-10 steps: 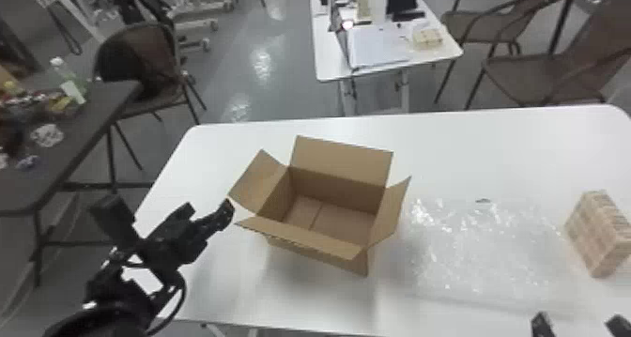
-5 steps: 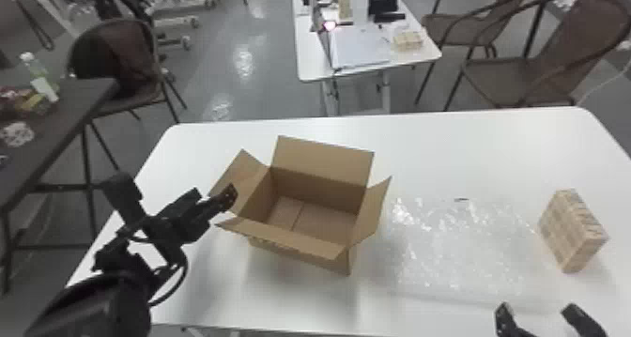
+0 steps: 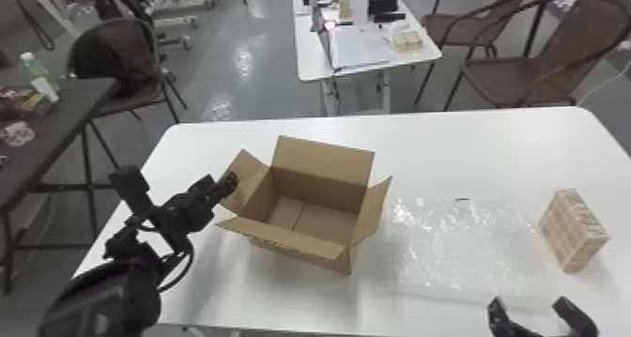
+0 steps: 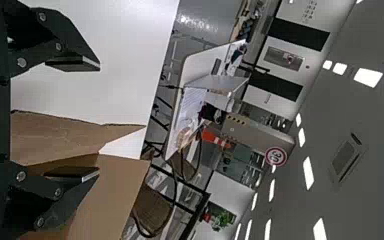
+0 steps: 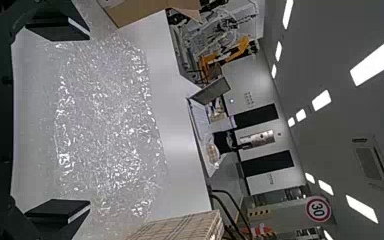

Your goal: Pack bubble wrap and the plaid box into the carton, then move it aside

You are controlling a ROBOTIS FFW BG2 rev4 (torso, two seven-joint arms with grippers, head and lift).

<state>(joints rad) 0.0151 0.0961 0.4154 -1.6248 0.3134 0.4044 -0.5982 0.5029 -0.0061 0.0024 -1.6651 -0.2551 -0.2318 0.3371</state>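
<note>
In the head view my left gripper (image 3: pixel 230 181) is at the carton's left flap, above the table. The carton (image 3: pixel 310 247) stands with its flaps up and nothing inside. Clear bubble wrap (image 3: pixel 460 251) lies flat to its right, and the plaid box (image 3: pixel 570 233) stands beyond the wrap's right end. Near the table's front edge is my right gripper (image 3: pixel 528 308), spread wide before the wrap. The left wrist view has my left gripper (image 4: pixel 97 120) open, a carton flap (image 4: pixel 65 137) between and beyond its fingers. In the right wrist view my right gripper (image 5: pixel 89 122) is open toward the bubble wrap (image 5: pixel 110 125).
The white table (image 3: pixel 446 143) has free room behind the carton and wrap. A dark side table (image 3: pixel 56 125) with a bottle stands at the left. Farther back are a second white table (image 3: pixel 314 64) and brown chairs (image 3: pixel 507 78).
The head view has shifted, so carton, wrap and plaid box sit farther left in it. My right gripper has come farther into view by the front edge, its fingers still wide apart.
</note>
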